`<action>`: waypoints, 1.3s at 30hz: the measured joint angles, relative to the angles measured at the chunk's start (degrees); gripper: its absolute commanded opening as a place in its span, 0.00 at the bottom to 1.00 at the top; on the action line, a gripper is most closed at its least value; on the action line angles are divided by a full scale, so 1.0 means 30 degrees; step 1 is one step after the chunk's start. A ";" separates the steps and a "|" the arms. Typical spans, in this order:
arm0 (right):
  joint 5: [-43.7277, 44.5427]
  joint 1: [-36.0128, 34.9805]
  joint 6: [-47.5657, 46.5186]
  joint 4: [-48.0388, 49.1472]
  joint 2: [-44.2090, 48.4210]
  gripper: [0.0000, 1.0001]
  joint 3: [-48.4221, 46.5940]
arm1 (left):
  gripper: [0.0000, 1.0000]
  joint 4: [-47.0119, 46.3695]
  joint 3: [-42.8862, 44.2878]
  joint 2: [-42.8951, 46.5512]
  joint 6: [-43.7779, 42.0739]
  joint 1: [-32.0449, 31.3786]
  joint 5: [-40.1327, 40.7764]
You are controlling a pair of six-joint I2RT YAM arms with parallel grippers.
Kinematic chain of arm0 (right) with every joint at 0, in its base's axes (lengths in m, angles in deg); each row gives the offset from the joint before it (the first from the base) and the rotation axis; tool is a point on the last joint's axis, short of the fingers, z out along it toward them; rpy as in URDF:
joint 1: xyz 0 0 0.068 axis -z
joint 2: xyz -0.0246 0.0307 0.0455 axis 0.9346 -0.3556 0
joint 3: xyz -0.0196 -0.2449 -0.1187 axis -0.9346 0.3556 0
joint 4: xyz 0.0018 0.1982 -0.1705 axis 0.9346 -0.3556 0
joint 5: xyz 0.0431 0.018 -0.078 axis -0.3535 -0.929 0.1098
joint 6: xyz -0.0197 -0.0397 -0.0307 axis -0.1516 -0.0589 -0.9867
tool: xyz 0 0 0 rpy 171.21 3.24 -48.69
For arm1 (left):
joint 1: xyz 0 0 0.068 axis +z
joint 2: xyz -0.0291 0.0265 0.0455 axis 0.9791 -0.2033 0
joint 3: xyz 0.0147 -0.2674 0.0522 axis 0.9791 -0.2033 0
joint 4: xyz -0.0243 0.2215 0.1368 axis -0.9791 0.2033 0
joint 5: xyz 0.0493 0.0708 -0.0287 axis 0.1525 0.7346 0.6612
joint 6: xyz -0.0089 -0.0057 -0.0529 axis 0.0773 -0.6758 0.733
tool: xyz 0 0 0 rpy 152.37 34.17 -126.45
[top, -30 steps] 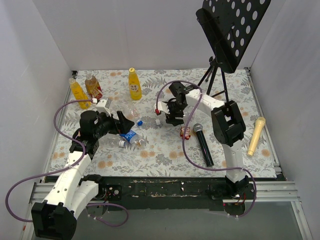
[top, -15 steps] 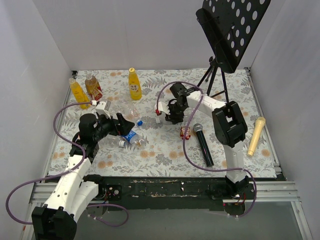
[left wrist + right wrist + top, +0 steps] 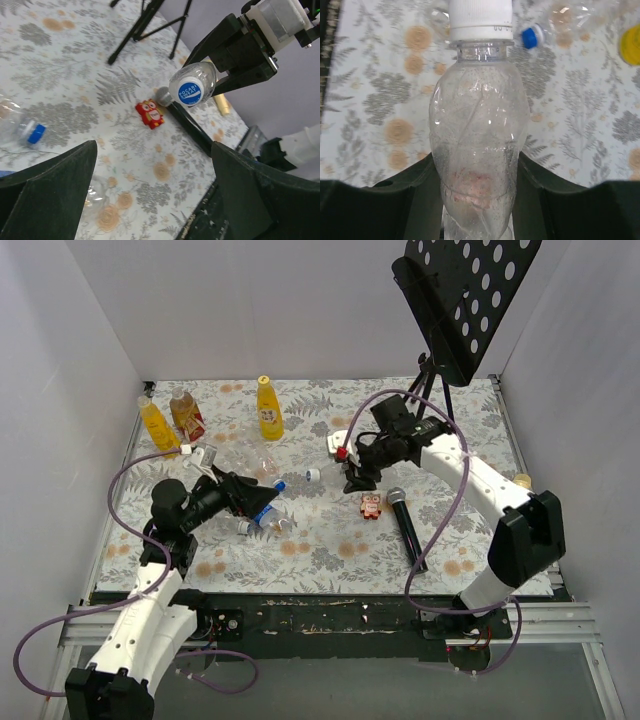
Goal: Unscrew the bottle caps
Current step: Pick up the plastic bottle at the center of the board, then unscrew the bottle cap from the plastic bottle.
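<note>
My right gripper (image 3: 352,468) is shut on a clear bottle (image 3: 479,135) and holds it above the table, lying level. Its white cap (image 3: 313,475) points left, toward my left gripper (image 3: 262,502). The right wrist view shows the cap (image 3: 480,19) at the top and the right gripper (image 3: 477,197) clamped on the bottle's lower body. My left gripper (image 3: 155,197) is open and empty; its view looks at the cap's blue-printed top (image 3: 191,91) some way off. Clear bottles, one blue-labelled (image 3: 262,512), lie below the left gripper. One has a blue cap (image 3: 279,484).
Two yellow juice bottles (image 3: 268,408) (image 3: 157,426) and a brown red-labelled bottle (image 3: 187,413) stand at the back left. A black music stand (image 3: 460,300) is at the back right. A black microphone (image 3: 407,525), a red owl toy (image 3: 373,506) and a beige microphone (image 3: 512,508) lie on the right.
My right arm swung out to the right and lifted the clear bottle off the table, turning its cap toward the left gripper. My left gripper shifted slightly to the right and higher.
</note>
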 measured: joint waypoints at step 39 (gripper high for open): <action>-1.1533 0.3293 0.4619 0.2943 0.2142 0.10 0.8867 | 0.49 0.0401 0.5304 -0.8422 0.3417 -1.1504 0.7868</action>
